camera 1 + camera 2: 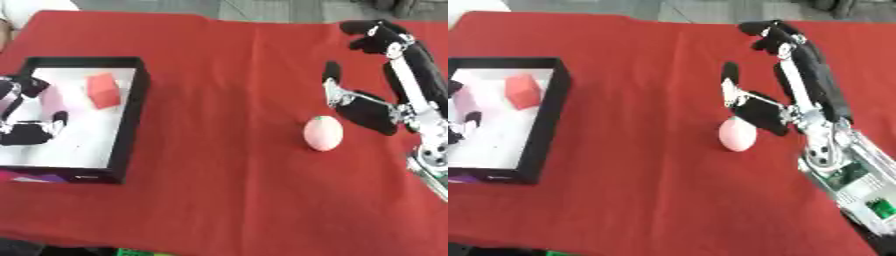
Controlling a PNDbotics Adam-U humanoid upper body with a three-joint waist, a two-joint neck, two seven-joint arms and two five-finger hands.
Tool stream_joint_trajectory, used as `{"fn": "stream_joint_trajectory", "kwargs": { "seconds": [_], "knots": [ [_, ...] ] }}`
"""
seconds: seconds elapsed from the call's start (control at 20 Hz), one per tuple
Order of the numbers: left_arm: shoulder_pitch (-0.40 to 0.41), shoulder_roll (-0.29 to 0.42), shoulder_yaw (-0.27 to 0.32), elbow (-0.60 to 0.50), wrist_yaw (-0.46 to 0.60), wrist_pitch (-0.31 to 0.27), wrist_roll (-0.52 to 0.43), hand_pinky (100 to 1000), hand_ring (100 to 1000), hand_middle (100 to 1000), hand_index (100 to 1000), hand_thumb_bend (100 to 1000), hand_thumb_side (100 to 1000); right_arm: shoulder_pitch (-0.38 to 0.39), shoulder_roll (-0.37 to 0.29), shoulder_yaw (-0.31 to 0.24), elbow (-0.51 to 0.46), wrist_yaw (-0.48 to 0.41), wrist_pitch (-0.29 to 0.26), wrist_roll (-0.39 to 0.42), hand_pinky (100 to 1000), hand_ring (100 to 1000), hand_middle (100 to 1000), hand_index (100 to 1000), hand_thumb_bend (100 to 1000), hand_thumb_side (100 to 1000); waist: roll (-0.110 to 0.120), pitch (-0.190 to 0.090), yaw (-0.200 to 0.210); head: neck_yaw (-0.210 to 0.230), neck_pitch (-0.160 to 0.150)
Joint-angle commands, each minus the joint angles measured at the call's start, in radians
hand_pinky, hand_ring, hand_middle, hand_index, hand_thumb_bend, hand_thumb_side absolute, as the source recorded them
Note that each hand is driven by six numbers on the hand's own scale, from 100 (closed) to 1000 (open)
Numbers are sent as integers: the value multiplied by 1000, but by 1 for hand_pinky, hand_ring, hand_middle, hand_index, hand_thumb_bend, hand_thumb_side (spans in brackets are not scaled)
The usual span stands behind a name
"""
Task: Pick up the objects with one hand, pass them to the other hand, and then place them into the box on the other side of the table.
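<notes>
Red cloth covers the desk [219, 150], where a pink egg-shaped object [323, 133] lies just below the robot's right hand [785, 107], apart from it. That hand hovers released, fingers extended and thumb spread. Well off to its left sits a black-walled box [131, 115] with a white floor, holding a red block [103, 90]. Over the box's near-left side, the left hand [26, 127] grasps a pale pink object [52, 98].
</notes>
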Motion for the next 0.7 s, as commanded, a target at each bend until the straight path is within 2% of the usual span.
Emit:
{"fn": "stream_joint_trajectory", "kwargs": {
  "seconds": [0.05, 0.3, 0.45, 0.55, 0.6, 0.65, 0.7],
  "knots": [
    [-9, 18, 31, 24, -17, 25, -26, 892, 804, 713, 851, 558, 504, -9, -28, -17, -25, -4, 0, -1, 792, 753, 781, 835, 100, 254, 3, -15, 1, 1, -10],
    [-13, 13, 46, 34, -13, 49, -26, 900, 809, 718, 863, 613, 533, -4, -30, -18, -26, -6, 0, -2, 792, 752, 781, 834, 100, 259, 4, -16, 2, -1, -9],
    [-13, 13, 49, 25, -6, 50, -15, 896, 805, 714, 858, 594, 529, -1, -31, -18, -24, -5, 0, -3, 793, 752, 781, 834, 100, 261, 5, -16, 1, -2, -8],
    [-13, 12, 52, 13, -1, 46, -2, 885, 790, 717, 843, 463, 510, 1, -33, -19, -21, -4, 2, -3, 793, 753, 781, 835, 100, 261, 6, -17, 1, -9, -7],
    [-13, 10, 53, -1, 2, 33, 14, 876, 773, 737, 827, 334, 473, 1, -33, -20, -19, -4, 5, -1, 794, 754, 782, 836, 100, 269, 6, -17, 1, -15, -7],
    [-13, 6, 57, -20, 16, 8, 38, 867, 762, 753, 815, 257, 461, 1, -34, -20, -16, -4, 11, 4, 795, 756, 784, 839, 100, 286, 6, -17, 1, -24, -7],
    [-12, 2, 62, -40, 37, -18, 64, 864, 759, 757, 805, 231, 469, 1, -34, -22, -12, -4, 21, 15, 799, 761, 788, 845, 100, 307, 6, -17, 1, -34, -7]
  ]
}}
